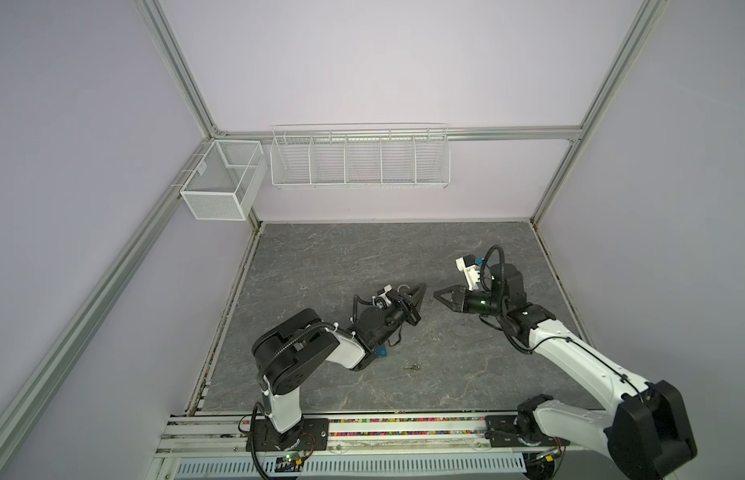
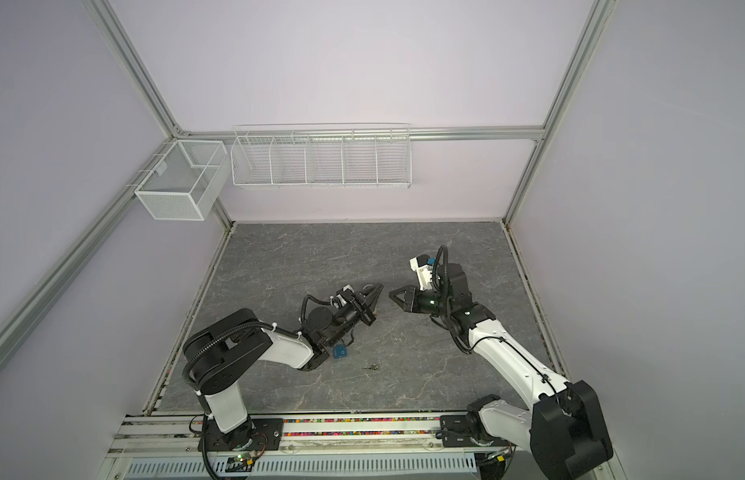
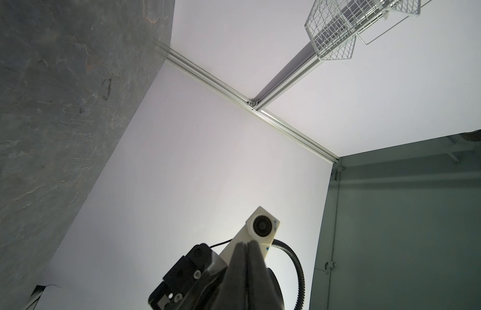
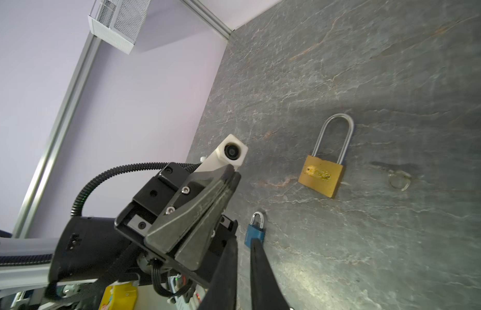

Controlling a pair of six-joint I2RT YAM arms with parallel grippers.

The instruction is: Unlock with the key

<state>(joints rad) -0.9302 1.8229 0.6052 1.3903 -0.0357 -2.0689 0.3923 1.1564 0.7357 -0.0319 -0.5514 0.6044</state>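
The key [image 1: 412, 367] lies flat on the bench [image 1: 362, 257], free of both pincers and near the blue padlock [image 1: 381, 353]. The brass padlock [image 4: 321, 174] lies flat, apart from the blue 1, shackle closed. The left pincer [image 1: 423, 286] has its jaws together. The right pincer [image 4: 244, 241] has its jaws slightly apart and grips nothing.

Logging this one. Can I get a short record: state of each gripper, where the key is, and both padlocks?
left gripper: shut, nothing visible between its jaws
right gripper: slightly open, empty
key: lying on the table, apart from both grippers
brass padlock: flat on the table, shackle looks closed
blue padlock: flat on the table, shackle looks closed
unlock step: not yet begun
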